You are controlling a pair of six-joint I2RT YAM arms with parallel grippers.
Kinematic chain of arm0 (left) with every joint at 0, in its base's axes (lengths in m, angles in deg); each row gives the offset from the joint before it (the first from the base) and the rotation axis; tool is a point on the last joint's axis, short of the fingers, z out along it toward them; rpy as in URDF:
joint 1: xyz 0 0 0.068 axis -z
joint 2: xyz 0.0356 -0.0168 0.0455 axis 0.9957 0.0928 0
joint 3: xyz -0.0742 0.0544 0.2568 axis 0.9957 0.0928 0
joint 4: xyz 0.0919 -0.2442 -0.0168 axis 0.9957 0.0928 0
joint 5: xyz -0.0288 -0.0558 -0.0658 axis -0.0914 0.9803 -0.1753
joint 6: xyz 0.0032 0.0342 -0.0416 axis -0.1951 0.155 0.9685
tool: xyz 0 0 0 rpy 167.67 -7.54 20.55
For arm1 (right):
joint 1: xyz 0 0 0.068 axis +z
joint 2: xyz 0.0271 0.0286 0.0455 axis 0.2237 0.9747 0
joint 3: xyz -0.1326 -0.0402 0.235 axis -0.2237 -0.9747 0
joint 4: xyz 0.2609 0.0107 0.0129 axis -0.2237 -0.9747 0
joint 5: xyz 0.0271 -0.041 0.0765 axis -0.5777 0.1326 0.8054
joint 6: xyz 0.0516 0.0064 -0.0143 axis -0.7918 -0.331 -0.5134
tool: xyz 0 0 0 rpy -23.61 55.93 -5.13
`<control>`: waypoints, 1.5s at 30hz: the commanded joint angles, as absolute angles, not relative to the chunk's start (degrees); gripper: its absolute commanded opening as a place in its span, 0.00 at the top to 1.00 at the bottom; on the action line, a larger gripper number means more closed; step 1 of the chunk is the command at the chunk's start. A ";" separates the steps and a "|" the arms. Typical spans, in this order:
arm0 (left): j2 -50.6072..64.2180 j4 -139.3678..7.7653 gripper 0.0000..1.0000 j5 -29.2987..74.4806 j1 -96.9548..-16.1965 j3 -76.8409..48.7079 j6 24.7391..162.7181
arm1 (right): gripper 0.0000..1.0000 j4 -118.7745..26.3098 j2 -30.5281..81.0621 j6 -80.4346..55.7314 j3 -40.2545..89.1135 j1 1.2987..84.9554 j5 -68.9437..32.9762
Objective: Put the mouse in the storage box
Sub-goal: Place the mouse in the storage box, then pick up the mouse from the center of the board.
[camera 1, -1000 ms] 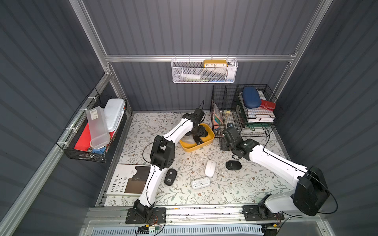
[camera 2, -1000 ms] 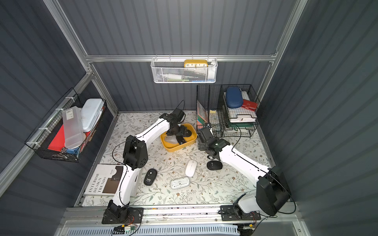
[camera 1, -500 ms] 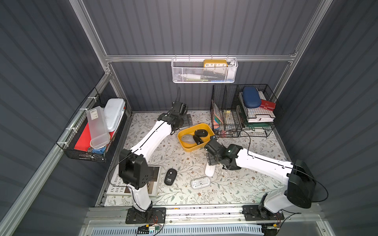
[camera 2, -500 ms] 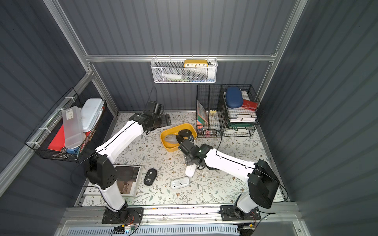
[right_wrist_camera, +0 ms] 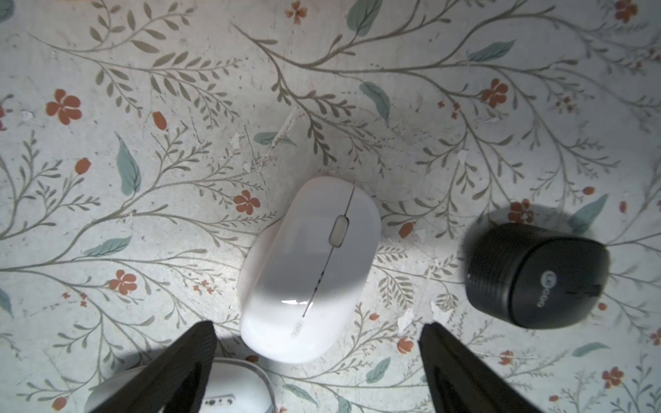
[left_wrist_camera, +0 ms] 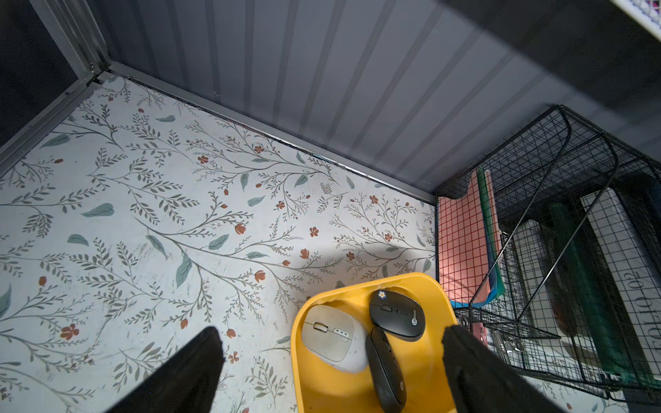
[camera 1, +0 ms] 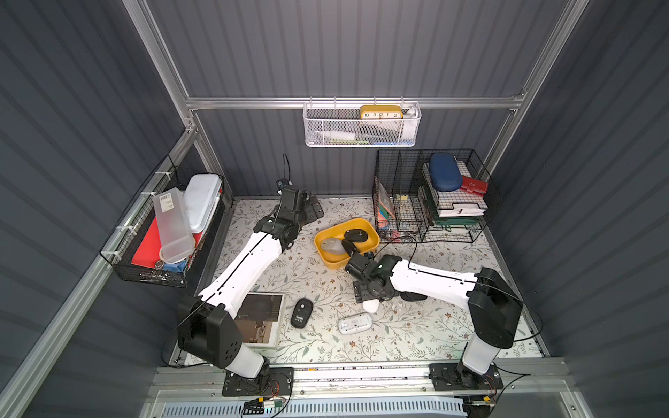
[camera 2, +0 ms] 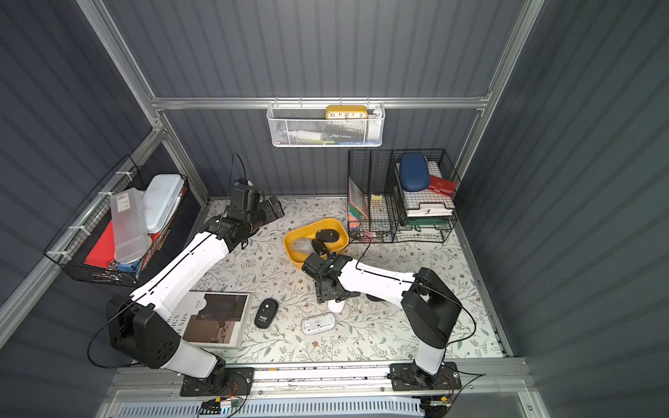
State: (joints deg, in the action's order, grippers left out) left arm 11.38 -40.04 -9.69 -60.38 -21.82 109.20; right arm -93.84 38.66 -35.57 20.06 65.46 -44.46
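Mouse (right_wrist_camera: pixel 311 268), white and glossy, lies on the floral mat (right_wrist_camera: pixel 143 107) in the middle of the table, just near of the box (camera 1: pixel 333 263). The right claw (right_wrist_camera: pixel 317 324) hangs straight over it with its jaws wide apart. One finger stands on either side of the mouse's end and neither is seen to touch it. The right arm runs low from its base at the near right, stretched leftward with the wrist bent down. The left arm rises from the near left and slants toward the far wall. The left claw (camera 1: pixel 313 210) sits left of the box and a little beyond it, jaws apart and gripping nothing. In both top views the right claw covers most of the mouse, so only its near tip (camera 1: pixel 371 307) (camera 2: pixel 336 307) shows. The right wrist view gives the mouse whole, scroll wheel up. It also shows a black mouse (right_wrist_camera: pixel 536 275) just to its right, which the top views largely hide under the arm. The left wrist view looks into the box (left_wrist_camera: pixel 300 375), where a grey mouse (left_wrist_camera: pixel 329 336) and two dark mice (left_wrist_camera: pixel 397 314) lie close together.
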 commanded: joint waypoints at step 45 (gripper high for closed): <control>7.07 -43.33 0.01 -14.44 -60.34 -16.43 109.18 | 0.58 -96.73 34.97 -28.66 23.83 59.95 -42.22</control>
State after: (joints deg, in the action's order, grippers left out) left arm 10.09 -43.03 -12.49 -60.38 -17.19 109.20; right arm -95.17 38.22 -35.68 20.30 59.91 -38.39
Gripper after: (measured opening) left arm 0.992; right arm 0.627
